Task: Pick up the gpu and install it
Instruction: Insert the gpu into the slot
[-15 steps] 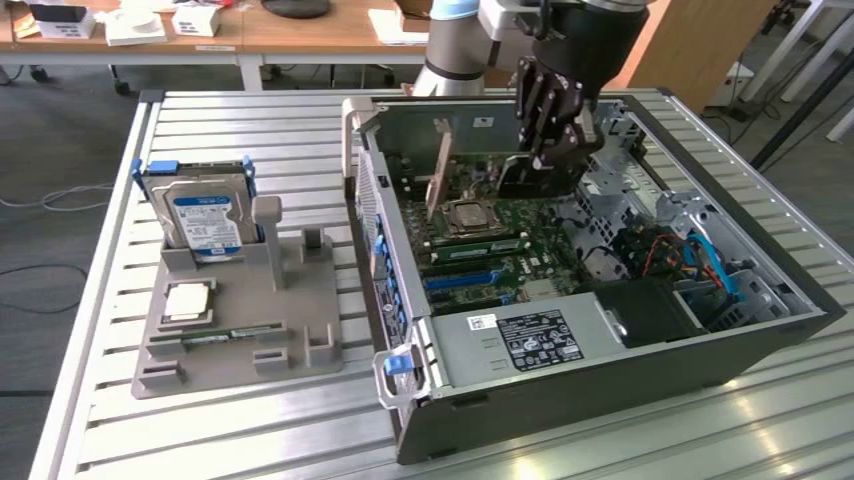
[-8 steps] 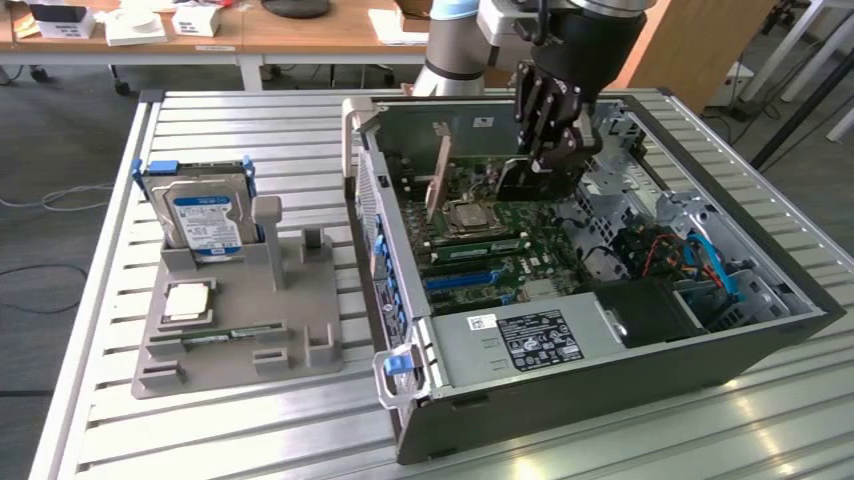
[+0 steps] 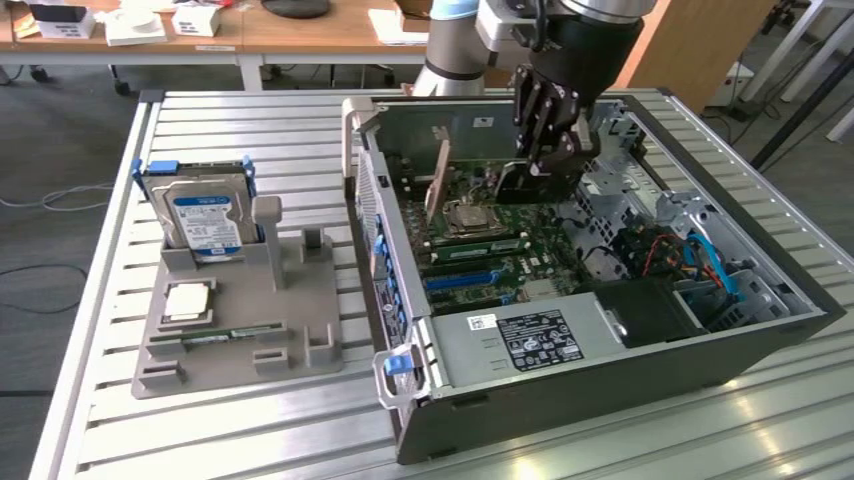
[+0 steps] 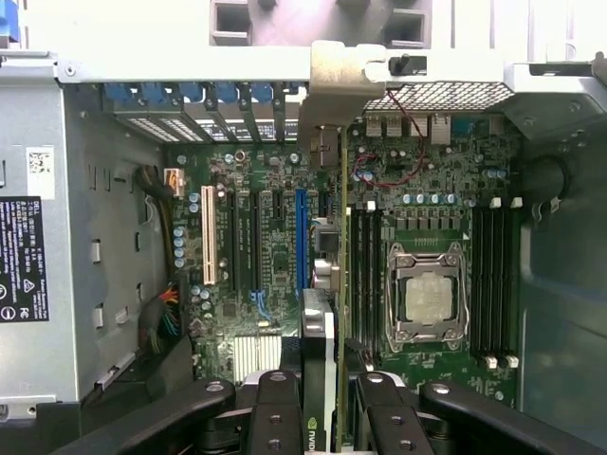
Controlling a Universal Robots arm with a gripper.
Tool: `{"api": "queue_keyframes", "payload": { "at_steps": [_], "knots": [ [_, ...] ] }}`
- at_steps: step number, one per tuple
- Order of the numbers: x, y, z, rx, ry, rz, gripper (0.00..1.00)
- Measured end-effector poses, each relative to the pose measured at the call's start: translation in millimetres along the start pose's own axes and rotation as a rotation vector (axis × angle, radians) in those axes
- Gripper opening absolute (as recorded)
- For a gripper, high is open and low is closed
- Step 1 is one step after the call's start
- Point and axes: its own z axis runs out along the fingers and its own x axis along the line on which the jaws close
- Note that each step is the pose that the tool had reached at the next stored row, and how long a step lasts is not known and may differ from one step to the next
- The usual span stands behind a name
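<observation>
An open computer case [image 3: 601,395] lies on its side on a slatted metal desk [image 3: 240,430], with its power supply [image 3: 534,338] nearest the exterior view's camera. Just beside the case, on that view's left, a grey holder [image 3: 314,300] carries an upright hard drive [image 3: 207,220] with a blue label. Farther in, the arm's black gripper [image 3: 541,178] hangs over the motherboard [image 4: 275,246], clamped on the gpu [image 4: 340,284] at the end away from its bracket [image 4: 346,85]. The card stands on edge between the blue expansion slot [image 4: 301,237] and the CPU socket [image 4: 425,294], bracket toward the case's slotted rear wall. Whether it sits in a slot cannot be told. Wooden desks [image 3: 320,30] line the background
</observation>
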Motion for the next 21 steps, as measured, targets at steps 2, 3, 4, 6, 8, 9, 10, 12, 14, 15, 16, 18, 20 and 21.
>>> {"api": "queue_keyframes", "payload": {
  "at_steps": [2,3,4,6,8,9,10,12,14,15,16,18,20,21],
  "knots": [
    [0.0,0.0,1.0,0.0000,0.0000,0.000,0.27],
    [0.1,0.0,1.5,0.0000,-0.0001,0.000,0.27],
    [0.1,0.0,2.1,0.0000,-0.0001,0.000,0.27],
    [0.1,0.0,3.4,0.0000,0.0000,0.000,0.27],
    [0.2,0.0,4.5,-0.0001,0.0000,0.000,0.27],
    [0.2,0.0,5.1,0.0000,0.0000,0.000,0.27],
    [0.2,0.0,5.6,0.0000,0.0000,0.000,0.27],
    [0.3,-0.1,6.6,-0.0001,-0.0001,0.000,0.27],
    [0.3,-0.1,7.6,0.0000,0.0000,0.000,0.27],
    [0.3,-0.1,8.2,0.0000,0.0000,0.000,0.27],
    [0.4,0.0,8.8,0.0000,-0.0001,0.000,0.27],
    [0.4,-0.1,10.1,0.0000,-0.0001,0.000,0.27],
    [0.5,-0.1,11.7,0.0000,-0.0001,-0.001,0.27],
    [0.5,-0.1,12.6,0.0000,-0.0001,-0.001,0.27]
  ]
}}
